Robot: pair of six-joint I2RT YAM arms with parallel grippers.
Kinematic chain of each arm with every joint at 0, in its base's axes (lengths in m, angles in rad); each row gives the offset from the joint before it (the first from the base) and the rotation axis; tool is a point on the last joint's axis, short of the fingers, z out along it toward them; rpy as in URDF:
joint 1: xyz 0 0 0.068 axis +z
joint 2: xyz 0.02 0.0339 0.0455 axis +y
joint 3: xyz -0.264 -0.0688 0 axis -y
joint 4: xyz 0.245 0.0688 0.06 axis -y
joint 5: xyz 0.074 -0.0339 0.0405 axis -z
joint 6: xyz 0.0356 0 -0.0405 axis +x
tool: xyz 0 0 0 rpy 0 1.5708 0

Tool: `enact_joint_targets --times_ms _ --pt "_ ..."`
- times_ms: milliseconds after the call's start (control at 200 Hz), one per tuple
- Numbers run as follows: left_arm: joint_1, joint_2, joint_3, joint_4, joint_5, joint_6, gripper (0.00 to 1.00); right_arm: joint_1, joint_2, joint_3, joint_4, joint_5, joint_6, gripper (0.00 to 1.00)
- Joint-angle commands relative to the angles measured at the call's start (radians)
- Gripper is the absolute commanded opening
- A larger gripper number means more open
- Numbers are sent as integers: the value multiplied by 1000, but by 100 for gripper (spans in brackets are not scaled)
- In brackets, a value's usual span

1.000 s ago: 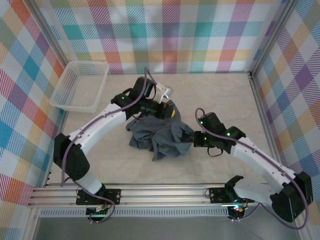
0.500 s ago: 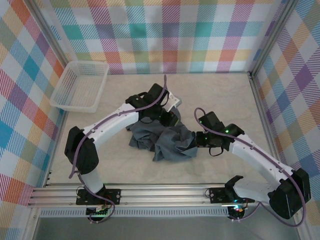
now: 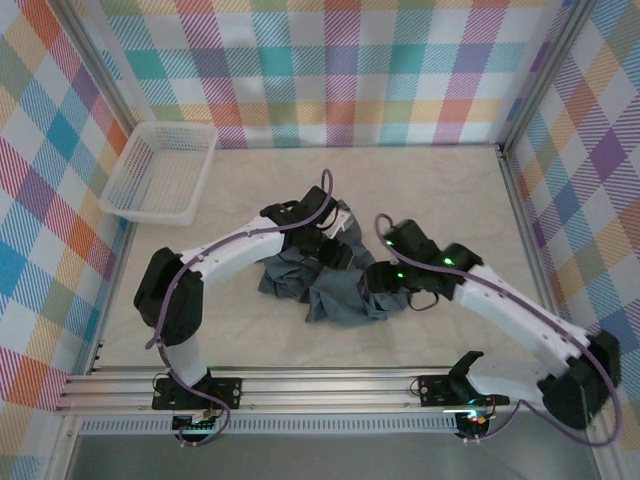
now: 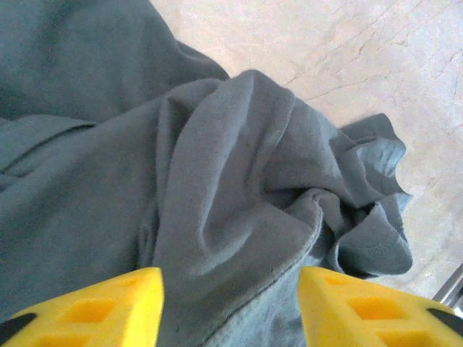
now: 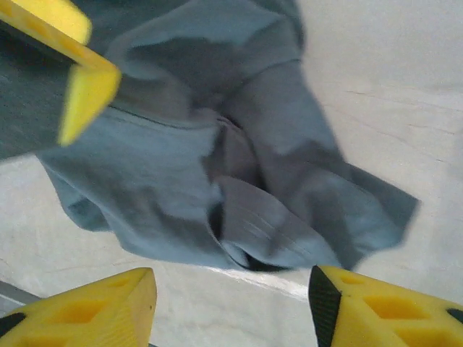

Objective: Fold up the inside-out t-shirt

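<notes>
Inside-out t-shirt (image 3: 328, 295) lies crumpled near the middle of the table (image 3: 440, 190). We see the left gripper (image 4: 230, 307) with its jaws parted over the cloth, gripping nothing. The right gripper (image 5: 231, 303) hovers spread wide above the shirt's right edge, also empty.

Top view: the left arm (image 3: 235, 243) and right arm (image 3: 500, 305) are reaching over the t-shirt (image 3: 335, 300), and their wrists are covering its far and right parts. Its outline there is going unseen.

Left wrist view: the left gripper (image 4: 228, 300) is running off the bottom edge, with only its fingertips (image 4: 101, 303) showing. The cloth is running off the left and top edges.

Right wrist view: blur is smearing the folds. The right gripper (image 5: 231, 293) is being cropped at the bottom edge. Another yellow finger (image 5: 78, 81) is being cut by the upper-left corner.
</notes>
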Motion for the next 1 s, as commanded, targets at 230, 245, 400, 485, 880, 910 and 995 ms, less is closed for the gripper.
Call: enact_joint_targets --times_ms 230,245,400,485,880,910,995 --pt "23 77 29 -57 28 -42 0 2 175 -31 77 -74 -27 4" --pt "31 73 28 -52 24 -50 0 2 160 -33 72 -61 -25 1" --pt "147 28 56 -5 -11 -111 0 2 -9 -98 62 -51 -44 0" --pt "199 16 101 0 -53 -122 0 6 -77 -175 95 -124 18 0" --pt "228 -3 77 57 -10 -60 0 89 -229 -320 182 -102 140 39" --pt "219 -8 68 57 -11 -54 0 89 -202 -278 182 -72 104 44" --pt "200 -17 55 54 -22 -46 0 86 -80 -146 207 -21 -7 57"
